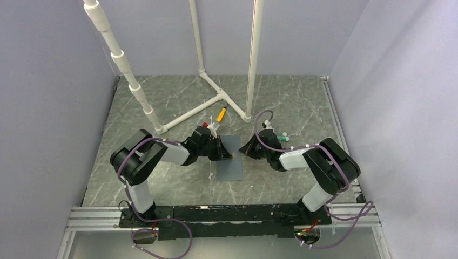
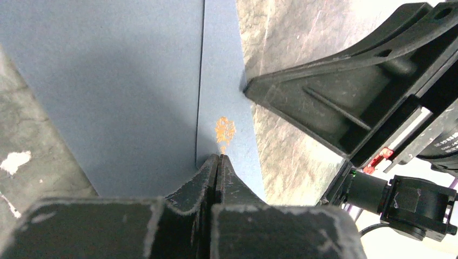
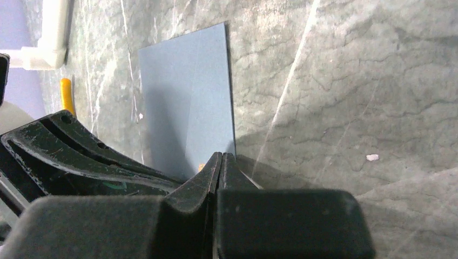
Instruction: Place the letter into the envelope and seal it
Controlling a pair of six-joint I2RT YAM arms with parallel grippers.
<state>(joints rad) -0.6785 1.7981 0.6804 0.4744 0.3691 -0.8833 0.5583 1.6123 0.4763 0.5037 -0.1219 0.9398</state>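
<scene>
Left gripper (image 1: 233, 155), right gripper (image 1: 242, 151) seemingly touch envelope (image 1: 229, 170)

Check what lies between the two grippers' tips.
Only the envelope: a narrow strip of it bearing an orange mark separates the left gripper from the right gripper. Left wrist view shows it best.

I count one envelope (image 1: 229, 167), one orange mark (image 2: 224, 129) on it, a left gripper (image 2: 217, 157) and a right gripper (image 3: 221, 155), one yellow object (image 1: 221, 114) beyond, and three upright white pipes (image 1: 255, 54) at the far side.
</scene>
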